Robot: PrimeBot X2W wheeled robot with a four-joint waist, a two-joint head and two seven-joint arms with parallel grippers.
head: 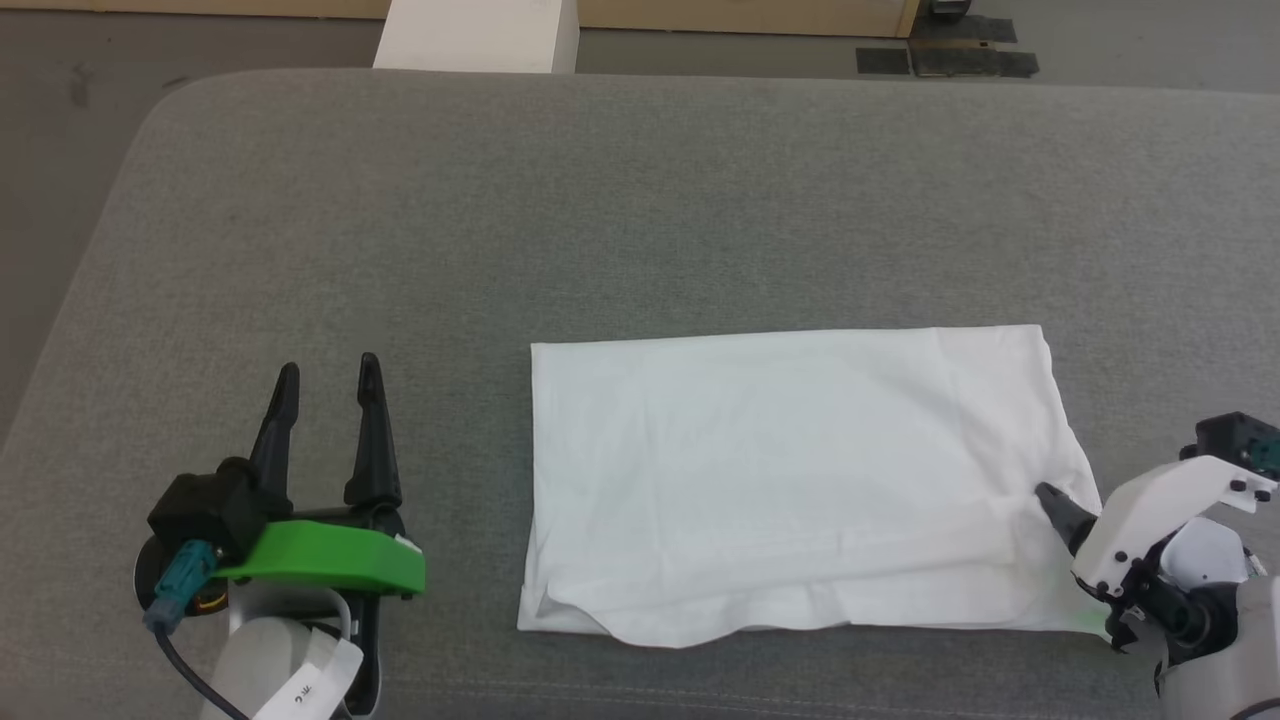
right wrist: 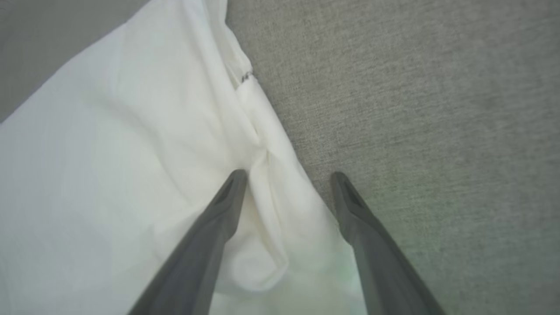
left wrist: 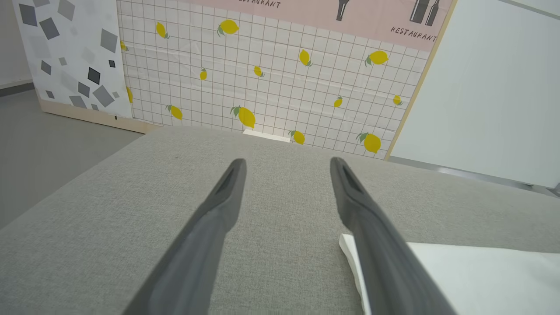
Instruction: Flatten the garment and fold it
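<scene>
This looks like a staged robot-testing room. In the left wrist view, printed backdrop boards stand on the grey floor (left wrist: 52, 144): a lemon-and-grid panel (left wrist: 271, 78) at 12 o'clock, a pink "RESTAURANT" strip (left wrist: 372, 17) above it, and a grey-squares panel (left wrist: 65, 57) at 10 o'clock. A wide grey fabric pad (head: 640, 200) is the work surface. In the head view, black tape patches (head: 945, 60) lie on the floor at 1 o'clock.

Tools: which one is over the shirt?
The right tool, open astride the shirt's edge. The left tool is apart from it, over bare grey cushion.
</scene>
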